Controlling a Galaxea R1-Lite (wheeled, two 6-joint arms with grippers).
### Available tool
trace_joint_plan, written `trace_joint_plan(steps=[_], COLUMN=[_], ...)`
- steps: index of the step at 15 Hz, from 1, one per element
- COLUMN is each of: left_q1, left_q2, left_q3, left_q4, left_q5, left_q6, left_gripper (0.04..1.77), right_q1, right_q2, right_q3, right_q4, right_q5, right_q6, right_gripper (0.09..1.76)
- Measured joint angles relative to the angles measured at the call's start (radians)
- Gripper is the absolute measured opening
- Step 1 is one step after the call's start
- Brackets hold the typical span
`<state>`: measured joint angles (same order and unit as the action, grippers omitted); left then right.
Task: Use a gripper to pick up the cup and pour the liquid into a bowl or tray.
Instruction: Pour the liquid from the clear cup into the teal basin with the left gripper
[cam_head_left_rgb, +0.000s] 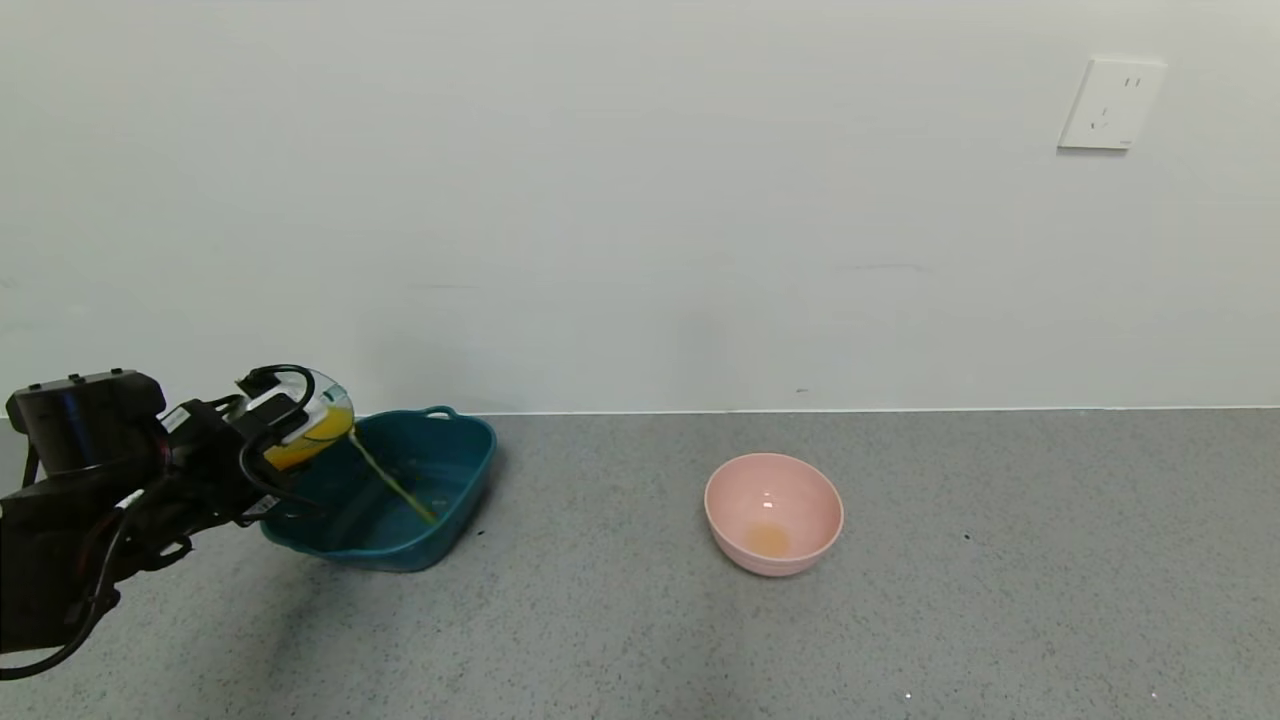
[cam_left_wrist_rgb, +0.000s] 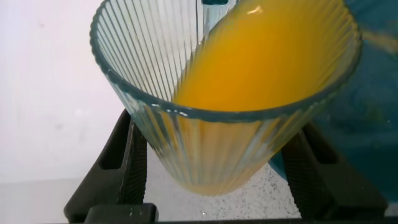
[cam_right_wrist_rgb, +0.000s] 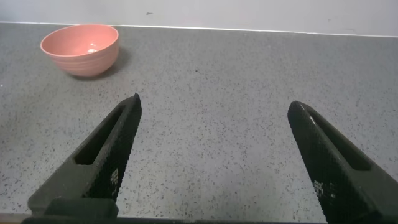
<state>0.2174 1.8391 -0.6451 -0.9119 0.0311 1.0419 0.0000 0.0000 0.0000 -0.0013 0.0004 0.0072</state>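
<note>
My left gripper (cam_head_left_rgb: 283, 425) is shut on the ribbed translucent cup (cam_head_left_rgb: 328, 408) and holds it tilted over the left rim of the dark teal basin (cam_head_left_rgb: 478, 447). A thin stream of orange-yellow liquid (cam_head_left_rgb: 393, 484) runs from the cup's rim down into the basin. In the left wrist view the cup (cam_left_wrist_rgb: 155, 81) fills the picture, the liquid (cam_left_wrist_rgb: 267, 62) lies against its lower side, and a black finger (cam_left_wrist_rgb: 127, 171) presses on each side. My right gripper (cam_right_wrist_rgb: 214, 109) is open and empty above bare counter; it does not show in the head view.
A round pink bowl (cam_head_left_rgb: 773, 512) with a little orange liquid at its bottom stands to the right of the basin; it also shows in the right wrist view (cam_right_wrist_rgb: 81, 48). The grey speckled counter meets a white wall behind, which carries a socket (cam_head_left_rgb: 1110, 103).
</note>
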Motion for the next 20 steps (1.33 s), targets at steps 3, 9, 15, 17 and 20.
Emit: trace_joint_plan(steps=[3,9,15,17,20], left_q1=[0.0,0.0,0.004,0.003,-0.001], left_q2=[0.003,0.003,0.001,0.001,0.003], left_q3=[0.005,0.006,0.001,0.002,0.003], left_q4=[0.0,0.0,0.0,0.0,0.0], left_q5=[0.012,0.036,0.063,0.065,0.099], left_q6=[0.066,0.134,0.209,0.235,0.259], left_gripper=[1.26,1.26,1.26,1.26,1.26], right_q1=[0.0,0.0,0.0,0.0,0.0], right_q2=[0.0,0.0,0.0,0.0,0.0], right_q3=[0.0,0.0,0.0,0.0,0.0], right_q4=[0.0,0.0,0.0,0.0,0.0], right_q5=[0.0,0.0,0.0,0.0,0.0], right_q6=[-0.001,0.0,0.0,0.0,0.0], right_gripper=[1.71,1.71,1.71,1.71,1.71])
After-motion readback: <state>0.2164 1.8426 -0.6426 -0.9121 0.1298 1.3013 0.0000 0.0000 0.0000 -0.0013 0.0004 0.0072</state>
